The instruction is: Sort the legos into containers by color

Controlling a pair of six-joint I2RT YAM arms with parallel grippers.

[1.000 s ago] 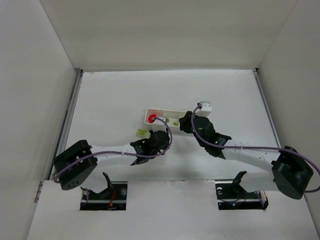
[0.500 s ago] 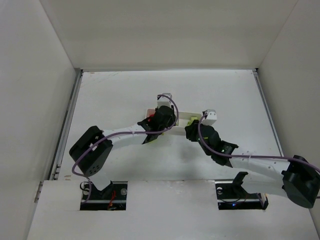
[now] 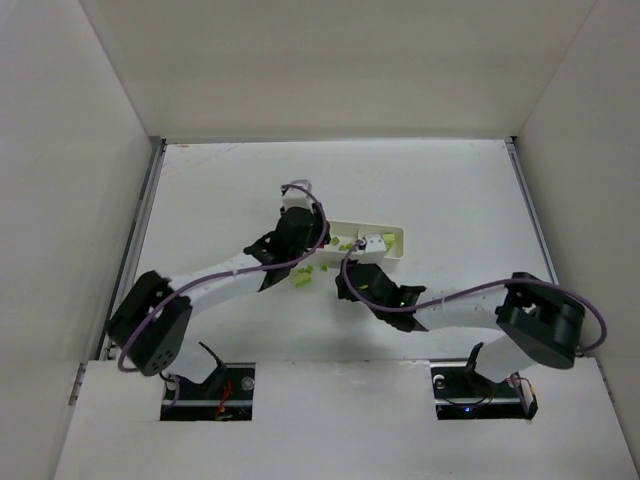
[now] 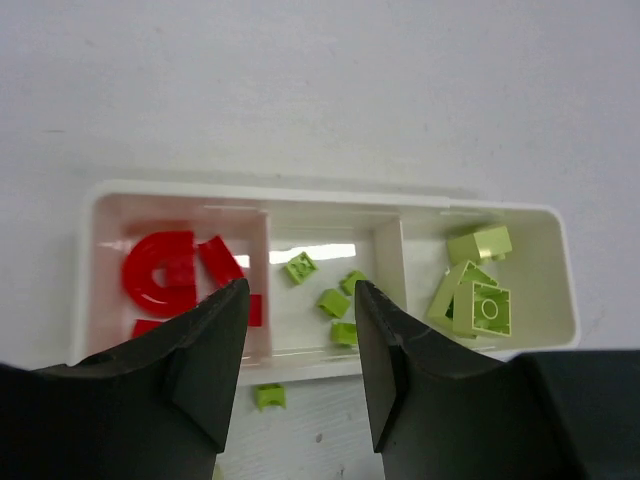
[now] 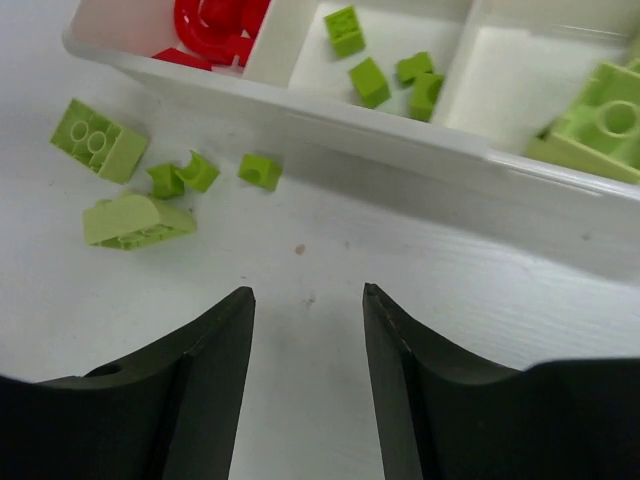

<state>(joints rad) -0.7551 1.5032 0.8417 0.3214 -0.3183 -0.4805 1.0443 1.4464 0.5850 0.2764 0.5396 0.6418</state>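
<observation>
Overhead: the white tray (image 3: 392, 238) lies mid-counter (image 3: 450, 190). Both arms reach toward it, and loose lime legos (image 3: 305, 275) sit just near of it.

Left wrist: the left tool (image 4: 300, 295) is parted and empty above the tray. Red legos (image 4: 165, 270) lie in the left compartment, sorted lime legos (image 4: 330, 300) in the middle and right.

Right wrist: the right tool (image 5: 305, 295) is parted and empty. Five loose lime legos remain on the counter, so sorting looks mostly done.

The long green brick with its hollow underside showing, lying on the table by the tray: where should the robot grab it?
Probably by its two long flat sides, coming straight down from above. The green brick lies with its hollow underside showing, so those sides stand upright and parallel. A small green piece sits close to one short end, so pinching end to end looks harder.
</observation>
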